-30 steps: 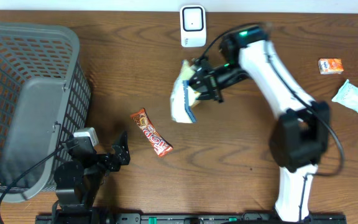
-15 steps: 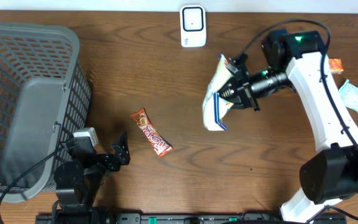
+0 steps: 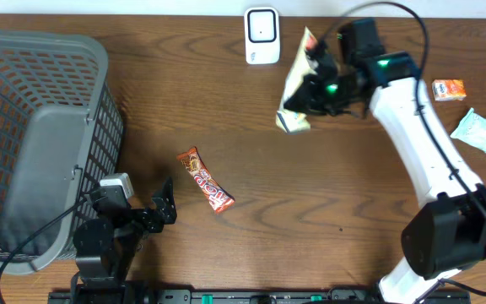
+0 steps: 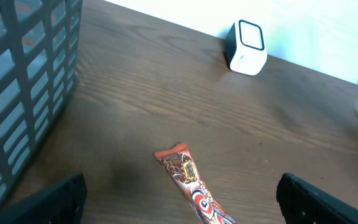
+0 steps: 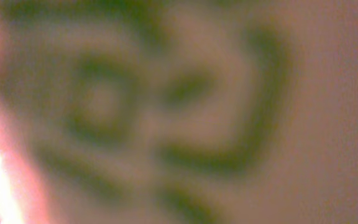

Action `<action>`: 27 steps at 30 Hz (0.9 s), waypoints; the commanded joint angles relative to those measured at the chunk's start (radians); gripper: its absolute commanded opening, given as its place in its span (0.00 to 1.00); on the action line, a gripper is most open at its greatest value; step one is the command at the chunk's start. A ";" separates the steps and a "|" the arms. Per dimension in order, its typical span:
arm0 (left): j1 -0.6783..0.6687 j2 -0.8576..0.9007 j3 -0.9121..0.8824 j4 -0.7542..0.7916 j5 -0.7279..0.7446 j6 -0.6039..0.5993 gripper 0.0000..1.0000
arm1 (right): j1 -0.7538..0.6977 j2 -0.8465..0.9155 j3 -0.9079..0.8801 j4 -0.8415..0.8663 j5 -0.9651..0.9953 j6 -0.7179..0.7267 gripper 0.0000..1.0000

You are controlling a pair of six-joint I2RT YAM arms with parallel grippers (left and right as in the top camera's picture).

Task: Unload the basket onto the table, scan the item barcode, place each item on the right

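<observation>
Right, the right hand is clenched on the pale, crinkly snack bag and holds it up off the bench, just beside the small white box scanner that sits at the middle of the far edge. The bag hangs tilted, top corner towards the far edge and bottom end drooping towards the wood. Down at the near edge, the left hand is released, fingers spread wide and holding nothing. The orange-red wrapped candy bar lies flat in front of it, and the grey plastic mesh basket fills the left end.

The right wrist camera is a blur of green print, the wrapper pressed close to the lens, so I can't tell where the barcode sits. To my eye the bag is side-on to the scanner's face. Doing this well means turning the wrist until the printed panel squarely faces that window, holding the film taut rather than creased, then pausing there without touching the box.
</observation>
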State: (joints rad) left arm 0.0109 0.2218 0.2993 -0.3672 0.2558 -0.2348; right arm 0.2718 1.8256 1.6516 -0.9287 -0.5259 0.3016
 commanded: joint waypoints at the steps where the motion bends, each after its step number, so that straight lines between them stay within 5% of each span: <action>1: -0.001 -0.003 -0.004 0.001 -0.006 0.013 0.98 | 0.085 -0.006 0.011 0.146 0.376 0.029 0.01; 12: -0.001 -0.003 -0.004 0.001 -0.006 0.013 0.98 | 0.140 0.133 0.040 0.634 0.496 0.061 0.01; 27: -0.001 -0.003 -0.004 0.001 -0.006 0.013 0.98 | 0.089 0.568 0.496 0.711 0.534 0.272 0.02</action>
State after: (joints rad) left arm 0.0109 0.2214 0.2993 -0.3668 0.2558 -0.2348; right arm 0.3931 2.3291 2.0773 -0.2203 -0.0044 0.4782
